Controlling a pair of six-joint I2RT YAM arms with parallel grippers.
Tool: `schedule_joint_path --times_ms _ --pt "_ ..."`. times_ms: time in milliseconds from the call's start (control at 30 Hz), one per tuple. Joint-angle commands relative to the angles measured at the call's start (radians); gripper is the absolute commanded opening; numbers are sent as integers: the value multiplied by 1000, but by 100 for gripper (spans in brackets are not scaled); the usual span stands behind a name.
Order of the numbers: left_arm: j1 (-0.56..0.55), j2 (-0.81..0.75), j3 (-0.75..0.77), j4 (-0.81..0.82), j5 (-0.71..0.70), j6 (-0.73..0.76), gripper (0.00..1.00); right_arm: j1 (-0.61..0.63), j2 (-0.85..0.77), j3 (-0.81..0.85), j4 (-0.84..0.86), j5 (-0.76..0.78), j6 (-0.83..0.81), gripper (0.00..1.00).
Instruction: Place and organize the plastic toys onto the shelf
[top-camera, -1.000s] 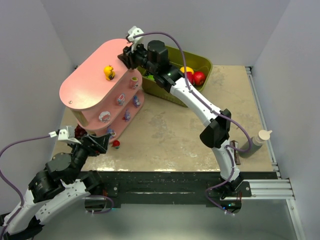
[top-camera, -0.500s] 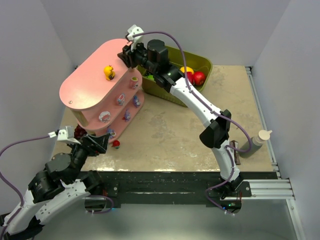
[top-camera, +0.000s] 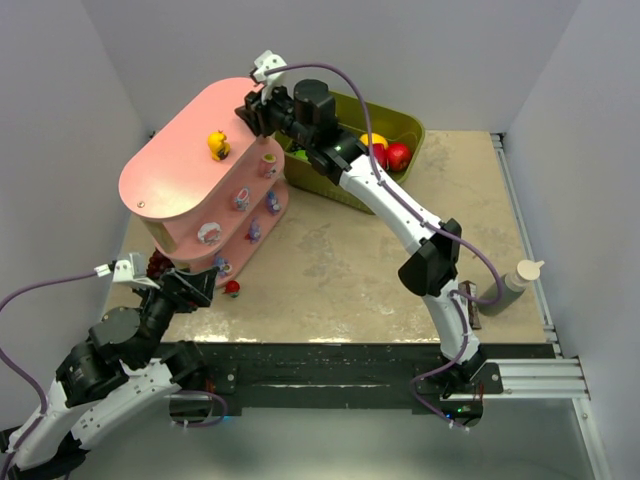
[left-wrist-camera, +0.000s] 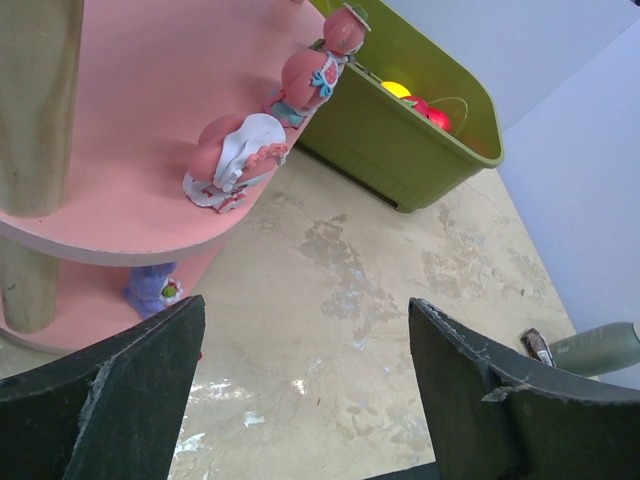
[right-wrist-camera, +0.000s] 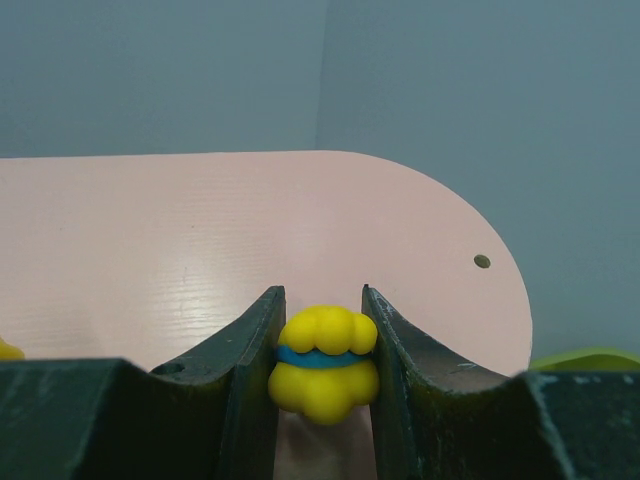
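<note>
The pink three-tier shelf (top-camera: 185, 170) stands at the back left. A yellow toy (top-camera: 218, 145) sits on its top board, and several small figurines line the lower boards (top-camera: 242, 198). My right gripper (top-camera: 252, 110) is over the top board's right end, shut on a yellow figurine with a blue band (right-wrist-camera: 322, 362). A red toy (top-camera: 232, 289) lies on the table by the shelf's foot. My left gripper (top-camera: 197, 285) is open and empty beside the lowest board; its view shows pink figurines (left-wrist-camera: 235, 160) on a board edge and a purple one (left-wrist-camera: 152, 291) below.
An olive-green bin (top-camera: 385, 130) with red and yellow fruits stands to the right of the shelf's back end, also in the left wrist view (left-wrist-camera: 420, 130). A grey-white bottle (top-camera: 518, 276) lies at the table's right edge. A dark red bunch (top-camera: 160, 263) sits by the shelf's near foot.
</note>
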Motion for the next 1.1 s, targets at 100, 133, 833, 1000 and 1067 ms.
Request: schedule_joint_path --times_ms 100,133,833,1000,1067 --pt "2 -12 5 9 -22 -19 87 8 13 52 14 16 -6 35" --pt "2 -12 5 9 -22 -17 87 6 13 50 14 16 -5 35" --pt "2 -12 5 8 -22 -17 87 6 -9 26 48 23 -5 61" --pt "2 -10 5 8 -24 -19 87 9 -10 40 48 32 -3 62" --pt "2 -9 5 6 -24 -19 87 8 -15 38 51 40 -3 64"
